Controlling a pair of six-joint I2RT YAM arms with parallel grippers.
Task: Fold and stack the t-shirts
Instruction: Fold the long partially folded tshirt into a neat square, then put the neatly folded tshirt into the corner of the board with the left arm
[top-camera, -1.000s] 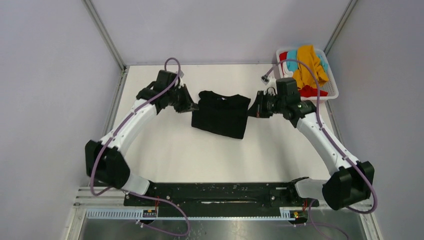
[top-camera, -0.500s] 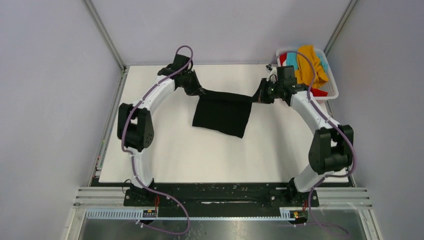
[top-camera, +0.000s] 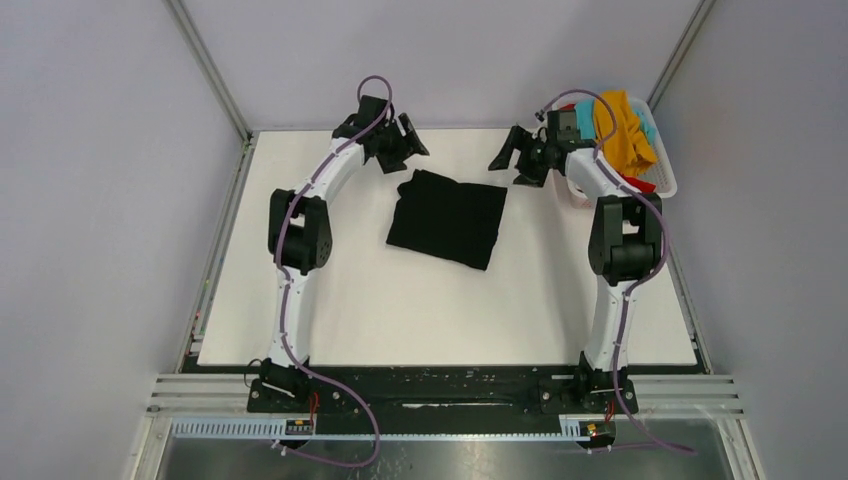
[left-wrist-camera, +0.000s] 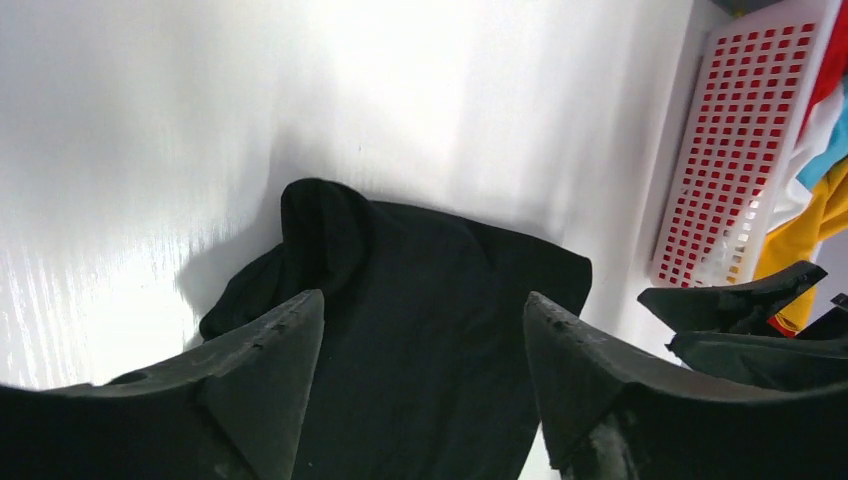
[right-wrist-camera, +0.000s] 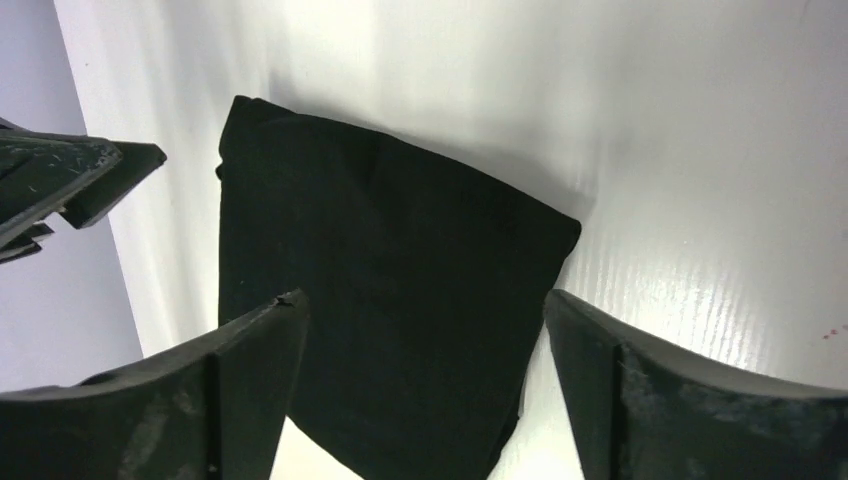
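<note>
Tabletop (top-camera: 350, 300) bears black t-shirt (top-camera: 447, 218), untouched, between left claw (top-camera: 408, 148) and right claw (top-camera: 512, 165), both spread.

One black t-shirt (top-camera: 447, 217); one table (top-camera: 350, 300); one white basket (top-camera: 668, 172); four colours of t-shirt bundled in it (one orange t-shirt (top-camera: 622, 130), one teal t-shirt (top-camera: 648, 124), one red t-shirt (top-camera: 640, 185), one white t-shirt (left-wrist-camera: 812, 125)); two grippers: left gripper (top-camera: 402, 143), right gripper (top-camera: 514, 156).

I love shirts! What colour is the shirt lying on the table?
Black t-shirt, clearest in the top view.
</note>
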